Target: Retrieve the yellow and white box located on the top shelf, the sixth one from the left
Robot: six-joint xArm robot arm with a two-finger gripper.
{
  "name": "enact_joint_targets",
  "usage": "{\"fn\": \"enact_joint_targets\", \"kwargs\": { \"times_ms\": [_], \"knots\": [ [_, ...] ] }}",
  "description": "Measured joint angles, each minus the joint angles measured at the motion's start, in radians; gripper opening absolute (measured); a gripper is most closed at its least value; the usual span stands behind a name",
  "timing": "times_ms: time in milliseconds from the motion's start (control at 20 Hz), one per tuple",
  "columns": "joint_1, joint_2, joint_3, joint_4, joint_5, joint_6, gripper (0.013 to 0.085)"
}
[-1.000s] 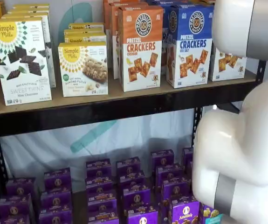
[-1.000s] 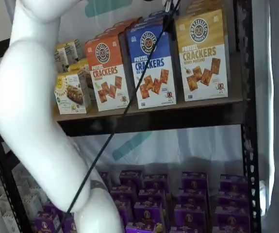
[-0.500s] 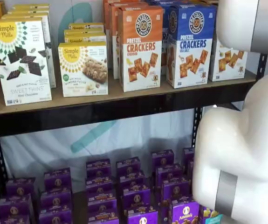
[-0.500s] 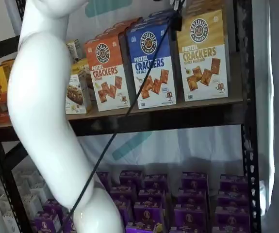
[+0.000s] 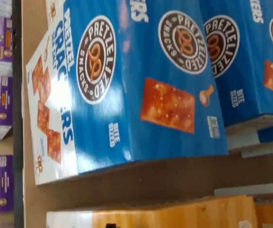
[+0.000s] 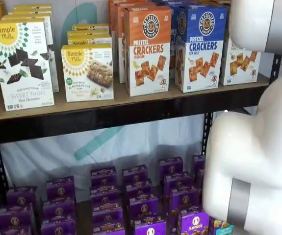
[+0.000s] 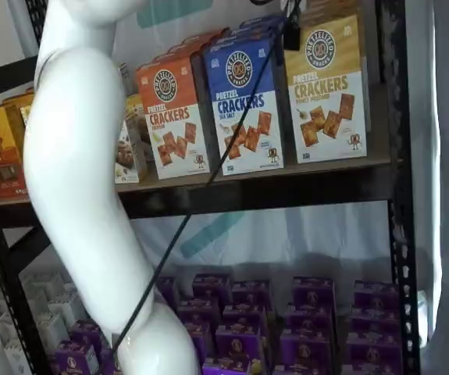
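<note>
The yellow and white box [image 7: 326, 86] stands at the right end of the top shelf [image 7: 271, 191], right of a blue-topped cracker box [image 7: 244, 105]. In a shelf view only its white lower part [image 6: 241, 63] shows behind my white arm [image 6: 258, 161]. A black part of my gripper [image 7: 290, 33] hangs from the view's top edge with a cable, in front of the gap between the blue box and the yellow one. No gap between fingers shows. The wrist view looks down on the blue box [image 5: 141, 90]; a yellow-orange and white box [image 5: 174, 214] lies beside it.
An orange-topped cracker box [image 6: 148, 49] stands left of the blue one, with Simple Mills boxes [image 6: 22, 61] further left. Several purple boxes [image 6: 141, 196] fill the lower shelf. A black upright [image 7: 392, 156] stands right beside the yellow box. My arm [image 7: 76, 180] fills the left.
The black gripper part and cable have moved right, from in front of the blue box toward the yellow box. The arm has shifted a little in both shelf views.
</note>
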Motion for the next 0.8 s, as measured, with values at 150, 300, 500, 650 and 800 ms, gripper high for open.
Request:
{"fn": "enact_joint_targets", "kwargs": {
  "times_ms": [150,300,500,650,800],
  "knots": [
    [0.013,0.013,-0.012,-0.03,-0.004,-0.001,0.085],
    [0.025,0.027,-0.023,-0.055,-0.012,-0.002,0.085],
    [0.042,0.046,-0.04,-0.094,-0.012,0.001,0.085],
    [0.054,0.055,-0.043,-0.118,-0.018,0.002,0.085],
    [0.062,0.058,-0.04,-0.133,-0.027,0.002,0.085]
  ]
}}
